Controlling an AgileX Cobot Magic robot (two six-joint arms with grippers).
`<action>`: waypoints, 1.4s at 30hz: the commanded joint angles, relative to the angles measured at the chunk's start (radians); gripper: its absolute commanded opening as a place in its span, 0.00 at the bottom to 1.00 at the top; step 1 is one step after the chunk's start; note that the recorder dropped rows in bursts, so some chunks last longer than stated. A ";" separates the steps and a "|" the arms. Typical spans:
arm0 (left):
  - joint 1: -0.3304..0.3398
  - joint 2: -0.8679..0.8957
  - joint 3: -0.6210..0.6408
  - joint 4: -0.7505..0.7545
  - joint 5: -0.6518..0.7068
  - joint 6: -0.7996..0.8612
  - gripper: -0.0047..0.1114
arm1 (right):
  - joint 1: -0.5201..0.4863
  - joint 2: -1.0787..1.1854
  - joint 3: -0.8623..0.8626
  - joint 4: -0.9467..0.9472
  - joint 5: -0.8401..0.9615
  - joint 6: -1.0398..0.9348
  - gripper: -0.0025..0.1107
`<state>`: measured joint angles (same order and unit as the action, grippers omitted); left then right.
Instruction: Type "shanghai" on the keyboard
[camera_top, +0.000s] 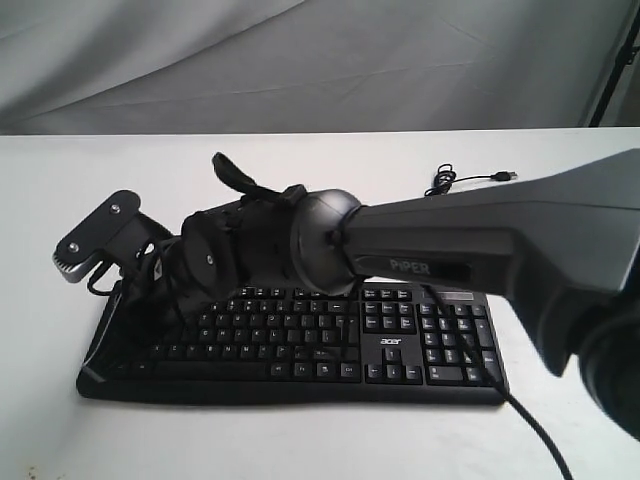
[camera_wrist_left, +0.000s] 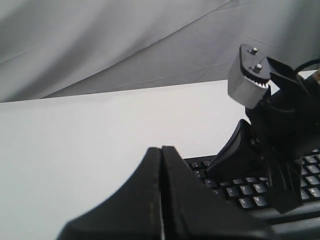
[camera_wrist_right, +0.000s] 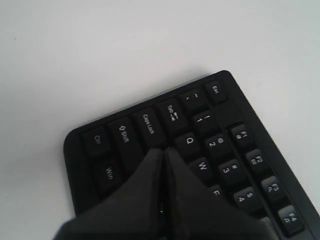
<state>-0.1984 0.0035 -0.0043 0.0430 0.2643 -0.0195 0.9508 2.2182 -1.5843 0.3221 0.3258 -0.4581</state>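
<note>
The black keyboard (camera_top: 330, 345) lies across the white table, acer logo near its keypad. My right arm (camera_top: 450, 240) reaches across to the keyboard's left end. In the right wrist view the right gripper (camera_wrist_right: 165, 150) is shut with nothing between its fingers. Its tips are down at the home row, right beside Caps Lock and just below Q on the keyboard (camera_wrist_right: 220, 145); the key beneath them is hidden. The left gripper (camera_wrist_left: 161, 150) is shut and empty, off the keyboard's (camera_wrist_left: 250, 195) left end, facing the right gripper's fingers (camera_wrist_left: 232, 152). I cannot make it out in the exterior view.
The keyboard's USB cable (camera_top: 455, 180) lies coiled on the table behind the keypad. A silver camera bracket (camera_top: 95, 235) sticks out from the right wrist. A black cable (camera_top: 530, 420) trails off the front right. Grey cloth hangs behind the table.
</note>
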 joint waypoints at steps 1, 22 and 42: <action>-0.004 -0.003 0.004 0.001 -0.005 -0.003 0.04 | 0.001 0.019 -0.012 0.001 -0.013 -0.039 0.02; -0.004 -0.003 0.004 0.001 -0.005 -0.003 0.04 | -0.008 0.023 0.018 -0.040 -0.059 -0.106 0.02; -0.004 -0.003 0.004 0.001 -0.005 -0.003 0.04 | -0.005 0.078 0.018 -0.038 -0.111 -0.121 0.02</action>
<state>-0.1984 0.0035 -0.0043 0.0430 0.2643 -0.0195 0.9485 2.2986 -1.5728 0.2835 0.2265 -0.5695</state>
